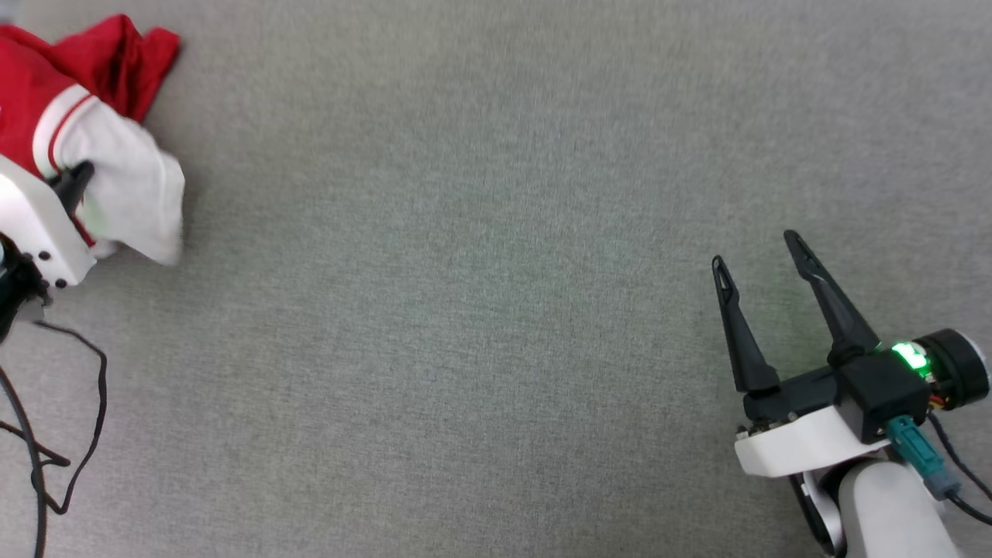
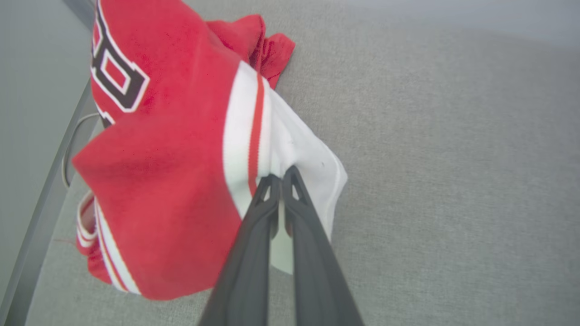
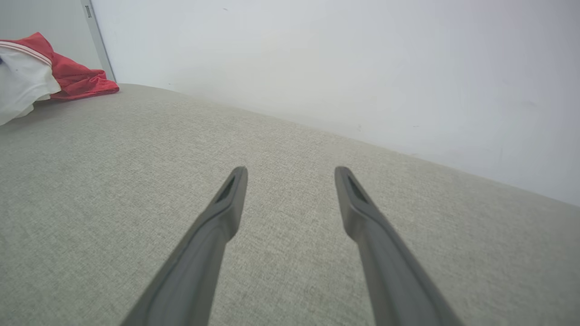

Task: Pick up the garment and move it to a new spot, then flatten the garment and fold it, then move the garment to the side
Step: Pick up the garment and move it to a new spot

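Observation:
The garment, a crumpled red jersey with a white sleeve and red-white trim, lies at the far left of the grey surface. In the left wrist view the garment shows black white-outlined letters, and my left gripper is shut on its white sleeve beside the striped trim. In the head view my left gripper pinches the white cloth at the left edge. My right gripper stands open at the lower right, far from the garment, with nothing between its fingers.
The grey fabric surface stretches between the two arms. Black cables trail at the lower left. A pale wall rises behind the surface, and the surface's left edge runs close to the garment.

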Robot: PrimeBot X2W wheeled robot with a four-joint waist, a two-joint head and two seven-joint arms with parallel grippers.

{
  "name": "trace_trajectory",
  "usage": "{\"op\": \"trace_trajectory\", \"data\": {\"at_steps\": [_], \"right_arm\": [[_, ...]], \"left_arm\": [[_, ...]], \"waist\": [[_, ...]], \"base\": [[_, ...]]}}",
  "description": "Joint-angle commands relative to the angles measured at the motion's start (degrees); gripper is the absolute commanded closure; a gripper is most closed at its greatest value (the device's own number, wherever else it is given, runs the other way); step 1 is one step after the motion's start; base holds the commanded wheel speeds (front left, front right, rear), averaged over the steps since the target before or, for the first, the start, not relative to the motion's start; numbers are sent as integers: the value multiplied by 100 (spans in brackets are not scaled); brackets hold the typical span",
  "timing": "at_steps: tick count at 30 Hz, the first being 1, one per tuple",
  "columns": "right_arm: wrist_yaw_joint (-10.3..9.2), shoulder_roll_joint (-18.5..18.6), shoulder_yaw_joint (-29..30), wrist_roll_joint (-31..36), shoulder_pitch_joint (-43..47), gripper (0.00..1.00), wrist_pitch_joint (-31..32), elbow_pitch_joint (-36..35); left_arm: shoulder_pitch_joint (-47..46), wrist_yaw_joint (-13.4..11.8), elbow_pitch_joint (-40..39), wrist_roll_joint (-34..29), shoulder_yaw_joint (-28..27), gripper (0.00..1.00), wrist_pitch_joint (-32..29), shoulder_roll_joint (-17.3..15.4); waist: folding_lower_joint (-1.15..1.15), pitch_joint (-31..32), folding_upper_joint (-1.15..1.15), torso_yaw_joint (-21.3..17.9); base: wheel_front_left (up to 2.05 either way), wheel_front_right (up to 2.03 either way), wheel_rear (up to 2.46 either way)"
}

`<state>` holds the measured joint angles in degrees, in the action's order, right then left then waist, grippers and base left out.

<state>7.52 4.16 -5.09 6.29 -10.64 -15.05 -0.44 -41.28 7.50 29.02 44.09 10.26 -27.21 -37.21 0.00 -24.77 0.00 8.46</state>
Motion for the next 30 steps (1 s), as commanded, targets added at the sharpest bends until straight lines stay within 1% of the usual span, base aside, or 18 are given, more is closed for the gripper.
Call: {"op": "trace_trajectory", "data": {"at_steps": [1,5,9,11,12,13,16,17,18,22,23,24,25,30], "right_arm": [[-6,-47,3,-52,78,0,-17,81],[-6,-92,-5,-146,214,0,-17,228],[-6,-127,-69,-231,354,0,-16,341],[-7,-132,-94,-280,415,0,-17,380],[-7,-132,-94,-280,415,0,-17,380],[-6,-130,-80,-351,454,0,-16,372],[-6,-134,-120,-531,533,0,-16,383],[-7,-134,-119,-589,575,0,-16,392],[-7,-134,-119,-589,575,0,-16,392],[-6,-135,-104,-687,620,0,-17,382],[-6,-135,-106,-711,623,0,-17,379],[-6,-135,-124,-748,638,0,-17,375],[-6,-135,-124,-748,638,0,-17,375],[-6,-136,-77,-813,659,0,-16,360]], "left_arm": [[-52,-3,-226,61,167,100,186,-74],[-202,-3,-708,18,457,100,554,-269],[-377,-11,-1096,-111,552,100,827,-254],[-372,-145,-1405,-297,628,100,903,-244],[-372,-145,-1405,-297,628,100,903,-244],[-371,-206,-1553,-363,646,100,942,-240],[-462,-327,-1897,-499,677,100,1042,-189],[-576,-339,-2079,-561,703,100,1055,-164],[-576,-339,-2079,-561,703,100,1055,-164],[-811,-379,-2397,-774,875,100,1053,-73],[-858,-364,-2442,-826,941,100,1020,-54],[-956,-313,-2529,-860,1095,100,927,34],[-956,-313,-2529,-860,1095,100,927,34],[-1083,-188,-2645,-930,1605,100,720,286]], "waist": [[0,506,0,-48],[0,1036,0,-141],[0,1495,0,-322],[0,1712,0,-464],[0,1712,0,-464],[0,1785,0,-525],[0,1983,0,-739],[0,2076,0,-889],[0,2076,0,-889],[0,2196,0,-1215],[0,2216,0,-1303],[0,2236,0,-1485],[0,2236,0,-1485],[0,2172,0,-1922]], "base": [[0,0,0],[0,0,0],[0,0,0],[0,0,0],[0,0,0],[0,0,0],[0,0,0],[0,0,0],[0,0,0],[0,0,0],[0,0,0],[0,0,0],[0,0,0],[0,0,0]]}}
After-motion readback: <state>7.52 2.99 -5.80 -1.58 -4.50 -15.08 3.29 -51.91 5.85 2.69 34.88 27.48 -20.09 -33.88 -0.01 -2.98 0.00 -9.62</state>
